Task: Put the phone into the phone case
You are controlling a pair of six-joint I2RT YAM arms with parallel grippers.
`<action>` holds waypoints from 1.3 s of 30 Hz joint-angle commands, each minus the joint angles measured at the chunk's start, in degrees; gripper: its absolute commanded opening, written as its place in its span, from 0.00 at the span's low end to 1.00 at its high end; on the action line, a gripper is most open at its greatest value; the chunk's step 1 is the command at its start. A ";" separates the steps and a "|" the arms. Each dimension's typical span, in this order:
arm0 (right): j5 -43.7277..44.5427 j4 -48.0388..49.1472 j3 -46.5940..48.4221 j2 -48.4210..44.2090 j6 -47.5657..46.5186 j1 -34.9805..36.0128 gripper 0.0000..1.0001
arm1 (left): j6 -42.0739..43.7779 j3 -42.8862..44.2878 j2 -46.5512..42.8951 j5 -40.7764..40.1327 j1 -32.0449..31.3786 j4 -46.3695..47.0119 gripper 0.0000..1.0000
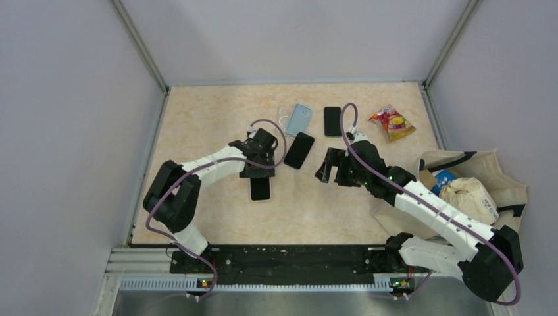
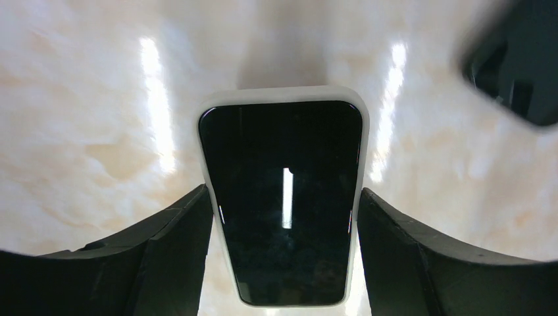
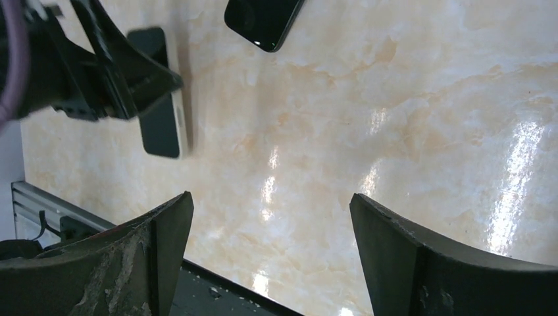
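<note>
One phone (image 2: 284,164) with a pale rim and a dark glass face is the thing in hand. It sits in the middle of the left wrist view and a little left of centre in the top view. The left gripper (image 2: 285,194) pinches it across the two long sides, one finger against each edge, as far as I can see. I cannot tell whether it rests on the table (image 1: 217,112) or is a little lifted.

I judge the phone stiff, flat and rather heavy for its size. Its glass is slippery and can crack, so the long edges near the middle are the good place to hold it, with moderate force.

The clear phone case (image 1: 301,118) lies higher in the top view, well apart from the phone. It is probably light and flexible and may slide when the phone is pressed in, so its rim needs holding.

Two black phones lie near: one (image 1: 299,150) just below a light blue phone, one (image 1: 333,121) to its right. The right gripper (image 3: 271,201) hangs over bare table with its fingers spread, holding nothing. A snack packet (image 1: 392,123) and a cloth bag (image 1: 480,178) are at the right side.
</note>
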 commanded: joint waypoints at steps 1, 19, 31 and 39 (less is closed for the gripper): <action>1.16 -0.48 0.38 -0.74 -1.36 -0.78 0.88 | 0.56 6.86 -1.41 -3.40 7.90 2.15 0.23; 2.25 -0.23 2.89 5.75 -5.85 -1.38 0.89 | 11.96 22.12 11.22 3.67 24.06 -5.80 0.21; 0.72 -0.66 3.96 5.97 -8.31 -1.88 0.94 | 20.83 17.01 10.28 4.01 25.96 -5.77 0.78; 0.61 -1.33 5.33 6.45 -9.14 -2.24 0.96 | 19.75 16.87 5.12 4.56 25.64 -5.19 0.99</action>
